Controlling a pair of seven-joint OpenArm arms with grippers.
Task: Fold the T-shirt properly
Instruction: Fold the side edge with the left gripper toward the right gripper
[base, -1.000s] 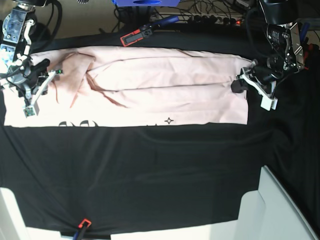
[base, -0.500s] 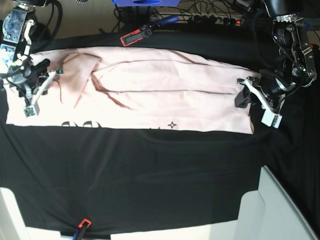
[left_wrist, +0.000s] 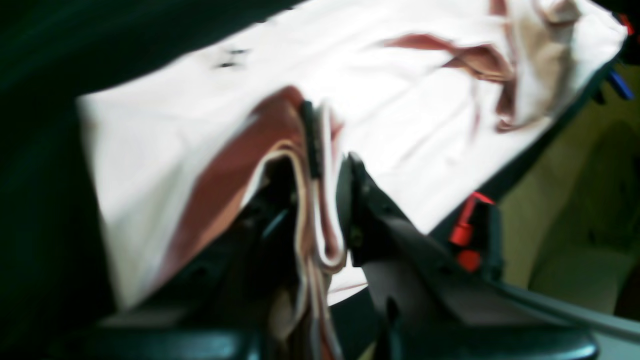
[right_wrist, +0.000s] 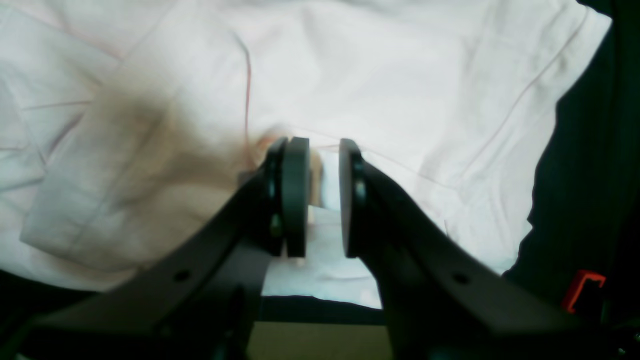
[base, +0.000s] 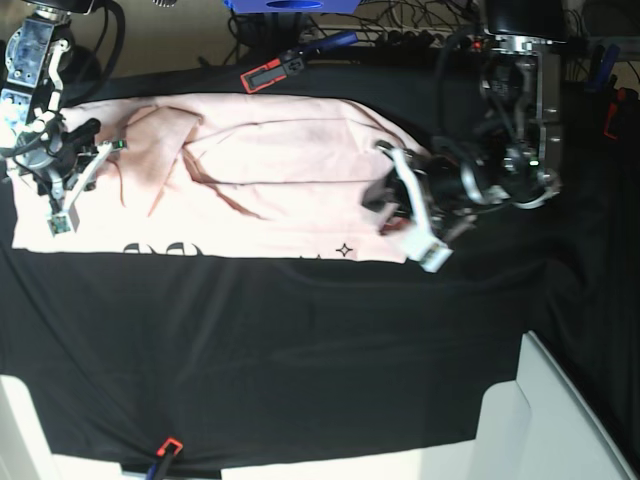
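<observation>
Two robot hands are at the pale pink cotton T-shirt (base: 280, 205), which lies in a long strip on the table with the black cloth (base: 270, 350). The left fingers (left_wrist: 325, 175) pinch a folded bit of the T-shirt, lifted up at its end. The right fingers (right_wrist: 323, 195) are a little bit apart, over the other end, with a gap between them. A red and black clamp (base: 268, 74) sits just behind the T-shirt.
</observation>
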